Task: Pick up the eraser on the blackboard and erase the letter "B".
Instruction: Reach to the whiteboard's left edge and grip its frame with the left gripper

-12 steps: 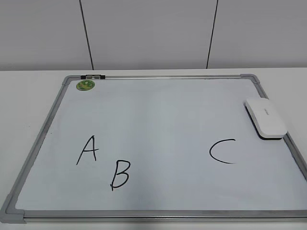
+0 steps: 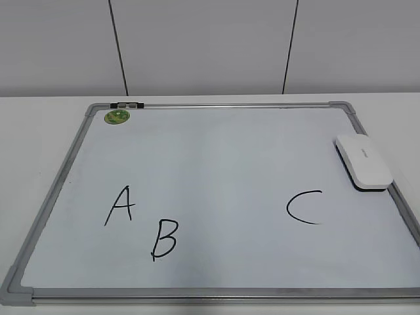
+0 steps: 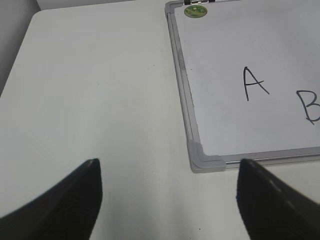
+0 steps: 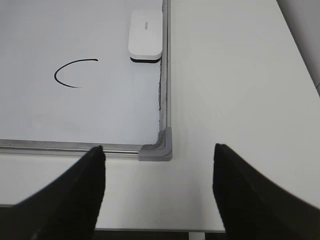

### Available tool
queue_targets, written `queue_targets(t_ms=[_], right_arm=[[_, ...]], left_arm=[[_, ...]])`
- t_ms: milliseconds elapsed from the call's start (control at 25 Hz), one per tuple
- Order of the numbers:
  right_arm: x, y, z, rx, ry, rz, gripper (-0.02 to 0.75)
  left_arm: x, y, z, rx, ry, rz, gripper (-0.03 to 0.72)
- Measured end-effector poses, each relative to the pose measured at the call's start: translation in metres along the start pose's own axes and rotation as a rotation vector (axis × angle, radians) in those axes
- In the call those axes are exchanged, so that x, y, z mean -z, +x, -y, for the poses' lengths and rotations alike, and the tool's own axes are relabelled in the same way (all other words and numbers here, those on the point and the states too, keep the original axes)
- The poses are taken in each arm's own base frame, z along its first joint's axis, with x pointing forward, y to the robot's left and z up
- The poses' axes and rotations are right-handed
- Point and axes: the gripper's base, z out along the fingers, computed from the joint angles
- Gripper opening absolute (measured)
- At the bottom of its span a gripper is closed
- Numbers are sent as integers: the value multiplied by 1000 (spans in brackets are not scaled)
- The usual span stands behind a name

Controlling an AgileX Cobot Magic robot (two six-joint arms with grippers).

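Note:
The blackboard [image 2: 216,164] is a white dry-erase board with a grey frame, lying flat on the table. The white eraser [image 2: 363,161] lies at its right edge, also in the right wrist view [image 4: 145,36]. The black letter "B" [image 2: 164,239] is at the board's front left, right of the "A" [image 2: 121,205]; its left part shows in the left wrist view [image 3: 310,106]. The "C" [image 2: 304,207] is at the right. My left gripper [image 3: 170,167] is open and empty over the table, left of the board's corner. My right gripper [image 4: 159,152] is open and empty near the front right corner.
A round green sticker [image 2: 117,117] sits at the board's far left corner beside a metal clip [image 2: 127,105]. The white table [image 3: 90,90] extends left of the board and right of it [image 4: 235,75]. A grey panelled wall stands behind.

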Motion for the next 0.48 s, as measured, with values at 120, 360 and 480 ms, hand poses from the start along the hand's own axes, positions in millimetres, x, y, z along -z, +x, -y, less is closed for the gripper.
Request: queue_targets(t_ms=[120, 360, 480], right_arm=[[0, 0, 0, 0, 0, 0, 501], [0, 0, 0, 0, 0, 0, 501], [0, 0, 0, 0, 0, 0, 501]], left_arm=[[0, 0, 0, 0, 0, 0, 586], [0, -1, 0, 0, 0, -1, 570], [3, -9, 0, 0, 0, 8, 570]])
